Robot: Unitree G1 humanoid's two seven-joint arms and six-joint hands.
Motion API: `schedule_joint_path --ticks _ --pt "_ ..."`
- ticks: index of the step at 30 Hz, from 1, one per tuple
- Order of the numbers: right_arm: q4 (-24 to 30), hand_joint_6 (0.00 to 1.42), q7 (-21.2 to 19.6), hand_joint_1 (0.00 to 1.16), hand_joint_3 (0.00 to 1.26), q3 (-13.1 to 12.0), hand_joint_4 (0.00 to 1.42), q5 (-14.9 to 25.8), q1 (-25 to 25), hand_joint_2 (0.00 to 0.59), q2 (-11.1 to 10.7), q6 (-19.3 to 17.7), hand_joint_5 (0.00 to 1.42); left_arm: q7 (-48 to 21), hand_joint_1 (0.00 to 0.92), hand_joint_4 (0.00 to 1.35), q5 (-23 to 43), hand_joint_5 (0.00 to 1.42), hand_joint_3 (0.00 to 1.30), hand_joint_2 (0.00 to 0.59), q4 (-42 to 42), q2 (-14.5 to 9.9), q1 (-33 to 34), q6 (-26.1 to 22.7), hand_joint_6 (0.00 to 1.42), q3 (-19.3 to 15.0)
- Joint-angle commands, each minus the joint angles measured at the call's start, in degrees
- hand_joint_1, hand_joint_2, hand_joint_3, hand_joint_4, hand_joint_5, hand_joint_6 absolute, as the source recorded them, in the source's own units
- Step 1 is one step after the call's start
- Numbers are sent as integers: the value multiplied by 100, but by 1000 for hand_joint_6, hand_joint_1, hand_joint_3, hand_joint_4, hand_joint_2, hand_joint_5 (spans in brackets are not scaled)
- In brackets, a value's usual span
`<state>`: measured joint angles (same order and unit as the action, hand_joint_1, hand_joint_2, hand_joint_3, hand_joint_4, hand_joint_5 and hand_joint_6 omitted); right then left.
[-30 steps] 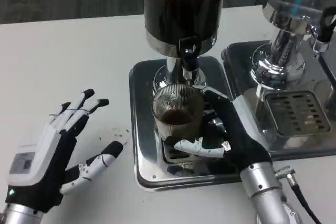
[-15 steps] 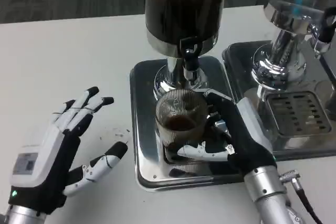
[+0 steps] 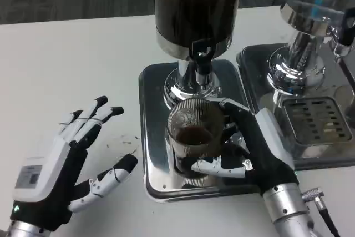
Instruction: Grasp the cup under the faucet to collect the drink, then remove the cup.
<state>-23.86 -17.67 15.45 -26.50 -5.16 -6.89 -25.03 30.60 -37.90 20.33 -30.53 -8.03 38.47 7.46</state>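
Ribbed glass cup point(image 3: 192, 131) in right hand point(image 3: 250, 148)

Bright, even overhead light; glare on the steel tray point(image 3: 152, 137); soft shadows; slight edge blur.

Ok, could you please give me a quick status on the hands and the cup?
Right hand grips cup, dark drink inside. Left hand open over table. Faucet close above cup.
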Motion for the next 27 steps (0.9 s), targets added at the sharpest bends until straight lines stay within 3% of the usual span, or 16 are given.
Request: schedule_joint_path --ticks 1,27 --pt "288 732 -121 1008 552 -89 577 -1 40 152 53 -46 601 -65 0 81 46 230 241 216 -71 29 -46 -38 121 -53" --pt "640 774 -3 995 552 -175 602 16 191 154 53 3 627 -81 0 81 52 232 231 217 -75 58 -64 -40 121 -36"
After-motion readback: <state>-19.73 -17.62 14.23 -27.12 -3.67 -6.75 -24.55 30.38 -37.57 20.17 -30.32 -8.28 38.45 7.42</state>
